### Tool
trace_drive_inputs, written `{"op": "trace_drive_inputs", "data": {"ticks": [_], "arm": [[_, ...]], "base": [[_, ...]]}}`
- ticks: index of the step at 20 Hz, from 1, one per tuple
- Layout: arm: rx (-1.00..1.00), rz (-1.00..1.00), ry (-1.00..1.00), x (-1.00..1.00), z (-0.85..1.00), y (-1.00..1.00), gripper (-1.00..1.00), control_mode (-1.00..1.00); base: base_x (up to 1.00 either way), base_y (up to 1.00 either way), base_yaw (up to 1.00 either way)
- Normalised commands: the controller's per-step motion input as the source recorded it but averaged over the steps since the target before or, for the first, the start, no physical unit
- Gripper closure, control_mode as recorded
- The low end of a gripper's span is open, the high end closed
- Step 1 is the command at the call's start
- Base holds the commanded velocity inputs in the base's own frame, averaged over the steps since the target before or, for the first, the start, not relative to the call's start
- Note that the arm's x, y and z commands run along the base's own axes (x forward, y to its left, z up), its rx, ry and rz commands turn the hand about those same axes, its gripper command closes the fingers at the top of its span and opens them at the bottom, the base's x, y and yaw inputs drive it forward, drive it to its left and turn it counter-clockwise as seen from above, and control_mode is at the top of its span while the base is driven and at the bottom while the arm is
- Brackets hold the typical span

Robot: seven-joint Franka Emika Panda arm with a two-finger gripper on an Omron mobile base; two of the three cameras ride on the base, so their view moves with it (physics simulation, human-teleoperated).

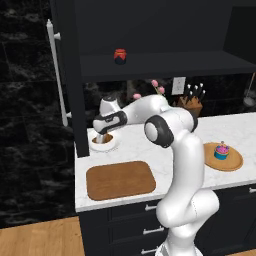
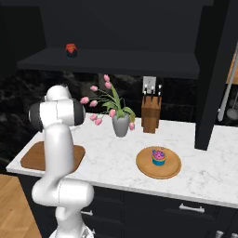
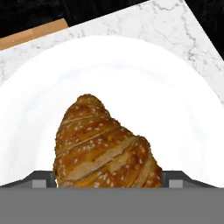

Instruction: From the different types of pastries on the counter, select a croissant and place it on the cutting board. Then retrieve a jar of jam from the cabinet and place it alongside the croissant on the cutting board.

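Croissant [image 3: 105, 146] is lying on the white plate [image 3: 183, 109] and filling the lower middle of the hand view, its golden-brown, seeded crust sitting right between the two dark fingertips [image 3: 41, 178] of the claw [image 3: 107, 179]. The tips are standing wide, one at each side of the pastry; whether they are pressing on it cannot be told. In the left base view the claw [image 1: 103, 137] is reaching down into that plate [image 1: 111, 145] at the back left of the desk [image 1: 150, 145], just beside the tall dark cabinet [image 1: 75, 75] with its white bar handle [image 1: 56, 70]. Just in front of the plate, the cutting board [image 1: 120, 180] is lying bare near the desk's front edge. The jar of jam [image 1: 120, 56] is sitting on the cabinet shelf above. Well to the right, the cupcake [image 1: 221, 150] is resting on a round wooden plate [image 1: 235, 162]. Behind, a vase of pink tulips [image 2: 120, 122] and a knife block [image 2: 150, 117] are standing by the wall.
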Motion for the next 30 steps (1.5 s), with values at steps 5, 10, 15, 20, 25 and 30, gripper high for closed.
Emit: {"op": "trace_drive_inputs", "data": {"ticks": [5,10,15,20,25,30], "arm": [[-0.02,0.06,0.0,-0.52,0.58,0.0,1.0,-1.0],[0.06,0.02,0.0,-0.85,0.18,-0.12,1.0,-1.0],[0.13,0.03,0.0,-1.0,0.0,-0.38,1.0,-1.0],[-0.02,0.05,-0.05,-1.0,0.28,-0.23,1.0,-1.0],[-0.22,0.11,0.0,-1.0,0.15,0.0,1.0,-1.0],[-0.01,0.06,0.0,-0.71,0.0,0.0,1.0,-1.0]], "base": [[0.0,0.0,0.0],[0.0,0.0,0.0],[0.0,0.0,0.0],[0.0,0.0,0.0],[0.0,0.0,0.0],[0.0,0.0,0.0]]}}
